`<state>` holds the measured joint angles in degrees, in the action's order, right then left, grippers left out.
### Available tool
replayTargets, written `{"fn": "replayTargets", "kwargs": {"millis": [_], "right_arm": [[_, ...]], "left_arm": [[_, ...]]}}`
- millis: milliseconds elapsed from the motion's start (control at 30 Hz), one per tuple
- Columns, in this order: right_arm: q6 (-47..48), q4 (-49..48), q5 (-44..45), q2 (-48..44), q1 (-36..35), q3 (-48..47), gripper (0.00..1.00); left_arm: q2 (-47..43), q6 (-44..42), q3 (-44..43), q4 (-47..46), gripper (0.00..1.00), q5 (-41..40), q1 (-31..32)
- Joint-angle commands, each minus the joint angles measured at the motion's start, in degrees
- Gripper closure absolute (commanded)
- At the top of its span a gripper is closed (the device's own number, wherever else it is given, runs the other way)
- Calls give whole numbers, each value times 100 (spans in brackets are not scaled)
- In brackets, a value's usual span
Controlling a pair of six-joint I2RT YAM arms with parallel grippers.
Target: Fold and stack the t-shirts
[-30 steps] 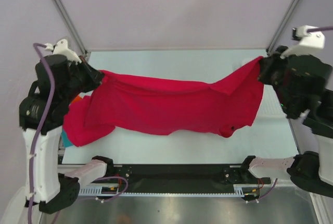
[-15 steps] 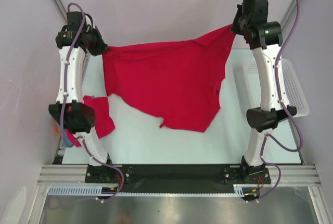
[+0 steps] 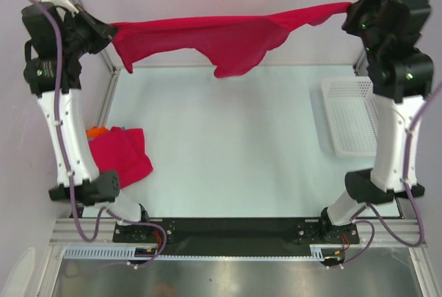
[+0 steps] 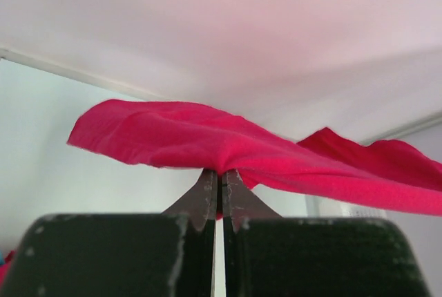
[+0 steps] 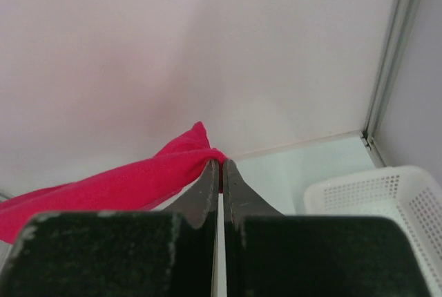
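A crimson t-shirt [image 3: 214, 38] hangs stretched in the air between both arms, high over the far side of the table. My left gripper [image 3: 110, 32] is shut on its left end; in the left wrist view the cloth [image 4: 228, 148] spreads out from the closed fingertips [image 4: 220, 176]. My right gripper [image 3: 349, 12] is shut on the right end, where a red corner [image 5: 176, 166] bunches at the tips [image 5: 221, 166]. A second crimson t-shirt [image 3: 119, 157] lies crumpled at the table's left edge, with small orange [image 3: 97, 132] and teal bits beside it.
A white mesh basket [image 3: 353, 114] stands at the table's right edge, also seen in the right wrist view as the basket [image 5: 387, 207]. The pale table top [image 3: 235, 145] lies under the hanging shirt. Frame posts rise at both back corners.
Both arms have swung the shirt high over the table away to the far side. It now hangs taut and high, edge-on.
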<state>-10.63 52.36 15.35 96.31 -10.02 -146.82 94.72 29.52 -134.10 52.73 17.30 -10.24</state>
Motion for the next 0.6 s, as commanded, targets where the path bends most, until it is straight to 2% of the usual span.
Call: {"fn": "replayTargets", "kwargs": {"millis": [0,33,67,133,167,300,400,567], "right_arm": [[27,168,249,-464,79,899,100],[-122,239,153,-525,71,1206,100],[-184,188,-31,-621,44,2088,100],[-298,-197,-164,-1043,-43,3102,100],[-369,-374,-277,-1218,-131,4012,100],[-633,-578,-481,-1896,-184,5668,100],[-773,-499,-481,-2432,-246,6558,100],[-818,-51,-209,-3056,-272,6913,100]], "left_arm": [[-682,81,1533,-517,100,536,-84],[-900,63,2276,-614,100,625,-75],[-1050,28,2666,-867,100,643,-49],[-1402,-7,3648,-1062,100,669,-48],[-1499,-51,3942,-1194,100,756,-48],[-1895,-218,5181,-1353,100,1020,-22],[-2167,-306,5982,-1423,100,1126,-31],[-2422,-368,6677,-1458,99,1249,-22]]}}
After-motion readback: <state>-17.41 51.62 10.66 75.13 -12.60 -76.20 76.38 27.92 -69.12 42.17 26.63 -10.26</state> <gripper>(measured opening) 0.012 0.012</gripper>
